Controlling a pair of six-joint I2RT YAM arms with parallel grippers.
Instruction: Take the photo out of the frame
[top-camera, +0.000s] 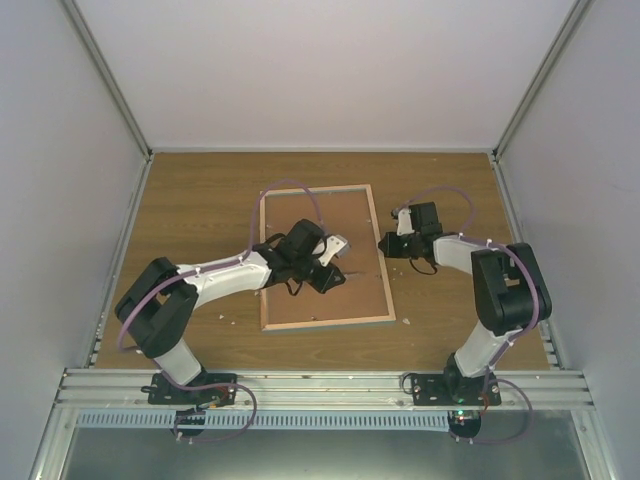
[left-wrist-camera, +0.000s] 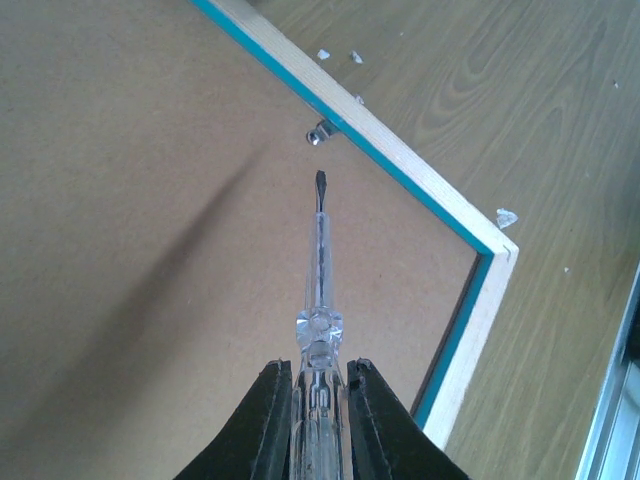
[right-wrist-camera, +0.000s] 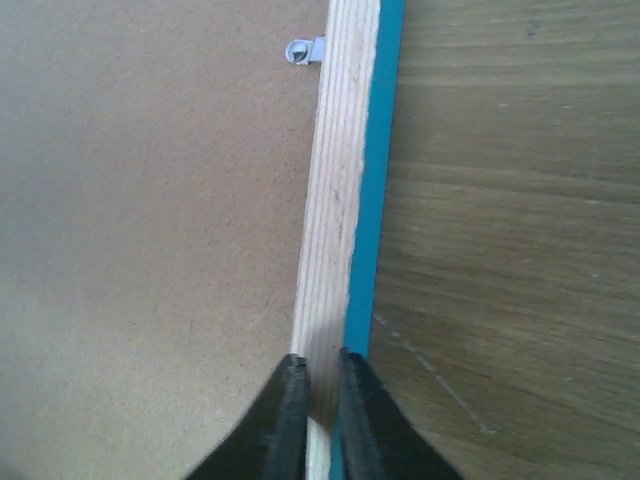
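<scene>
- While the frame (top-camera: 325, 322) lies back-up on the wooden surface (top-camera: 200, 200), its brown fibreboard backing (left-wrist-camera: 150, 200) and pale wood rim face upward. Its long axis runs away from the arm bases, slightly slanted.
- The photo is not visible anywhere. It is probably beneath the backing, face down.
- The left arm (top-camera: 215, 280) reaches over the middle of the frame. The left fingers (left-wrist-camera: 268, 425) are pressed tight around the clear handle of a slim flat-blade screwdriver (left-wrist-camera: 318, 290).
- The blade points straight ahead at a small metal tab (left-wrist-camera: 318, 133) on the inner side of the frame's right long rim. Tip and tab are close but apart, with a sliver of backing between them.
- The right arm (top-camera: 505, 290) meets that same rim from its outer side. The right fingers (right-wrist-camera: 285, 420) are drawn nearly together, tips over the wood rim, with a thin strip of wood showing between them. Whether they squeeze the rim or only press down on it cannot be told.
- The left arm is nearer the tab. The coming move likely calls for sliding the blade forward along its own line to lever the tab off the backing, while the right side steadies the frame.
</scene>
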